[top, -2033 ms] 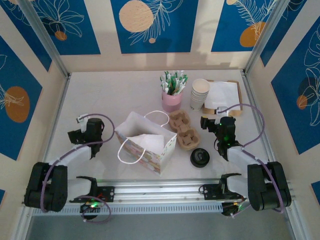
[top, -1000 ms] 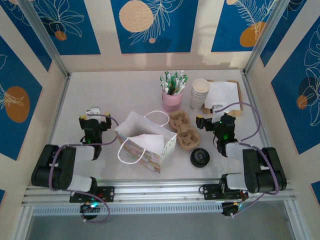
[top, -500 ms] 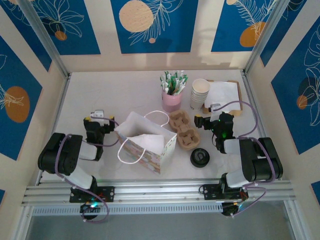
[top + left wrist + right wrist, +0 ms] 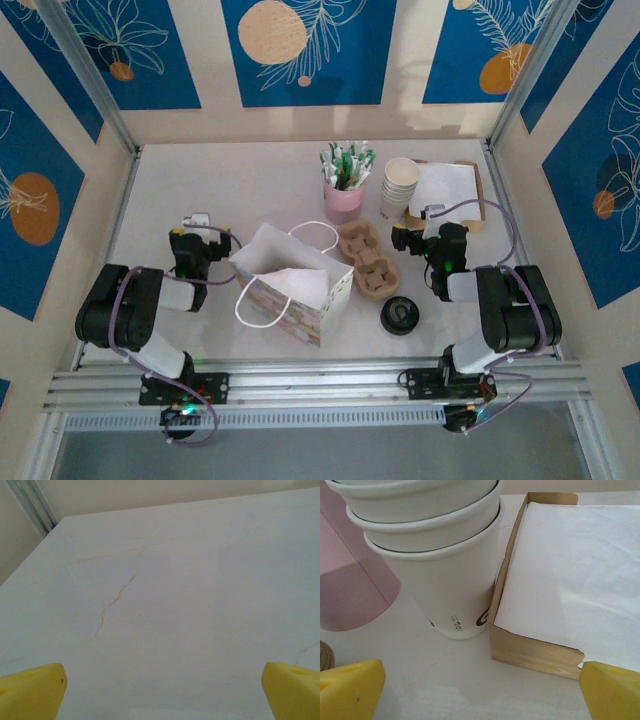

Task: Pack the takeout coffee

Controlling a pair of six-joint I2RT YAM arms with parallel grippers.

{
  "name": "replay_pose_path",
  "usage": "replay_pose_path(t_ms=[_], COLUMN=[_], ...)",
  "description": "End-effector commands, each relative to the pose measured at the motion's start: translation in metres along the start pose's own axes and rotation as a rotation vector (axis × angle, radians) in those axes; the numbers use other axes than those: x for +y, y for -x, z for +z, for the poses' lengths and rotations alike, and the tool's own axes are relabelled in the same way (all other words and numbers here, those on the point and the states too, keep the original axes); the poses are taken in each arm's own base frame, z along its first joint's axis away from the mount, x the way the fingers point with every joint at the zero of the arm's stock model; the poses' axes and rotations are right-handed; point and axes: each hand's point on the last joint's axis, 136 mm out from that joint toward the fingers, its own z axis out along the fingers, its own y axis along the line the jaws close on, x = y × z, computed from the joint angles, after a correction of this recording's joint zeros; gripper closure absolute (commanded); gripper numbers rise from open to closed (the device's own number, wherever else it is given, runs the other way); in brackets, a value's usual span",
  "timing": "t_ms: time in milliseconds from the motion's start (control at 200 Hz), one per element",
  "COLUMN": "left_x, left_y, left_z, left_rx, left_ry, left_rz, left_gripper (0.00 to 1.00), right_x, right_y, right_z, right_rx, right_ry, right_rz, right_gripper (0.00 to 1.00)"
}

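A white paper bag (image 4: 290,285) with a patterned side stands open in the middle of the table (image 4: 230,185). The takeout coffee (image 4: 400,316) stands on the table to the right of the bag, close to its near right corner but apart from it. From above, mostly its round black lid shows, and neither gripper touches it. A brown cup tray (image 4: 365,258) lies just beside the bag's right side, farther back than the coffee.

Behind the bag, toward the far wall, a pink cup (image 4: 343,202) holds green-and-white sticks. To the right of it are a stack of cream cups (image 4: 400,185) and then a brown box (image 4: 478,190) lined with white paper. In the right wrist view, 3 cup rims show in the stack, and the box wall sits just beside the bottom cup.

The left gripper (image 4: 197,238) is left of the bag, near its far left corner. In the left wrist view its 2 yellow fingertips (image 4: 30,692) sit far apart with only bare table between them, so it is spread wide and holds nothing.

The right gripper (image 4: 424,236) is right of the bag, past the cup tray and farther back than the coffee, facing the stack of cups and the box. Its 2 yellow fingertips (image 4: 350,690) are also spread wide, with nothing between them.
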Motion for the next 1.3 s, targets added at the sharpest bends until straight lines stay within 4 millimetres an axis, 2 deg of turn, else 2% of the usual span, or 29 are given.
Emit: replay_pose_path(t_ms=[0,1296], left_x=[0.0018,0.0015], left_y=[0.0103,0.0110], left_z=[0.0013,0.0008], left_rx=[-0.024,-0.028], left_ry=[-0.005,-0.007], left_rz=[-0.002,0.000], left_gripper=[0.00,0.00], right_x=[-0.0082,-0.0114], right_y=[0.0108,0.0105], right_z=[0.0031,0.0038], right_rx=[-0.025,-0.012], right_ry=[-0.033,-0.018], right_rz=[0.018,0.045], right_gripper=[0.00,0.00])
